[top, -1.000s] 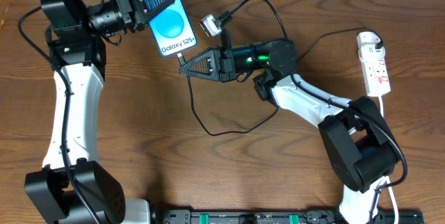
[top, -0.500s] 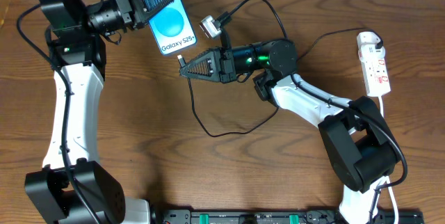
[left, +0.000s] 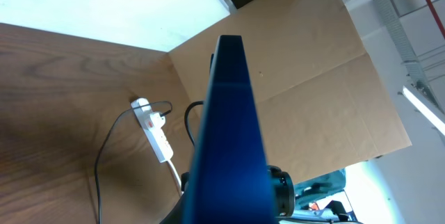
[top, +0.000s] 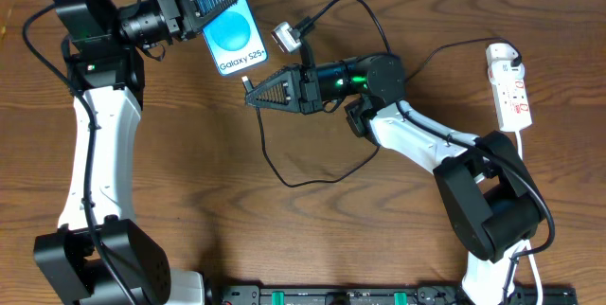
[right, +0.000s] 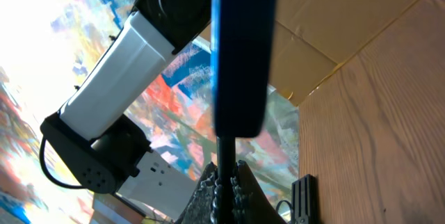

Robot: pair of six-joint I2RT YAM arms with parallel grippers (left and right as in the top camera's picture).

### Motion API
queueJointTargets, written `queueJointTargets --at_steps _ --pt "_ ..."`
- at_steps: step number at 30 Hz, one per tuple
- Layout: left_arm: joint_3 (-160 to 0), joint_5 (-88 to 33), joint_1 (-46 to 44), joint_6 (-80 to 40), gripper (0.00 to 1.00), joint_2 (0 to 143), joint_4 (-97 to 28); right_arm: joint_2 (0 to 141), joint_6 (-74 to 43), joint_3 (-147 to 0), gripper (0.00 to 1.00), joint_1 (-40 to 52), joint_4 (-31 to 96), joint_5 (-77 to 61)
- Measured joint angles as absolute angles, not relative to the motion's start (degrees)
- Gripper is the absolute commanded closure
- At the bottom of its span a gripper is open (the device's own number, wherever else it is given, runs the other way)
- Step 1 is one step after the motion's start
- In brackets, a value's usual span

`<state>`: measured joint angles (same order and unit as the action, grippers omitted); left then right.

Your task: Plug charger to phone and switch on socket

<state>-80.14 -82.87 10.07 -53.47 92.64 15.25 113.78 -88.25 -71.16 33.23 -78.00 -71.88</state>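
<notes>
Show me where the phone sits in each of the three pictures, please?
Overhead: the phone lies near the top, left of centre, with its blue screen facing up.
Left wrist: the phone is seen edge-on, a blue slab running up the middle.
Right wrist: the phone is edge-on again, a dark bar at top centre, above the charger plug.
Shared landmark: the wooden table.

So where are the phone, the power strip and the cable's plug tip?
phone [top: 233, 34], overhead view, on its blue screen.
power strip [top: 512, 95], overhead view, on its white body.
plug tip [top: 245, 81], overhead view, on the cable's very end.
</notes>
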Motion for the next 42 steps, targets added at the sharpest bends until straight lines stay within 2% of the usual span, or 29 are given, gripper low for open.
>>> queueJointTargets --at_steps 42 --pt "-80.14 -85.21 10.07 -53.06 0.93 92.64 15.25 113.78 -84.33 -71.16 0.99 32.80 -75.92 -71.81"
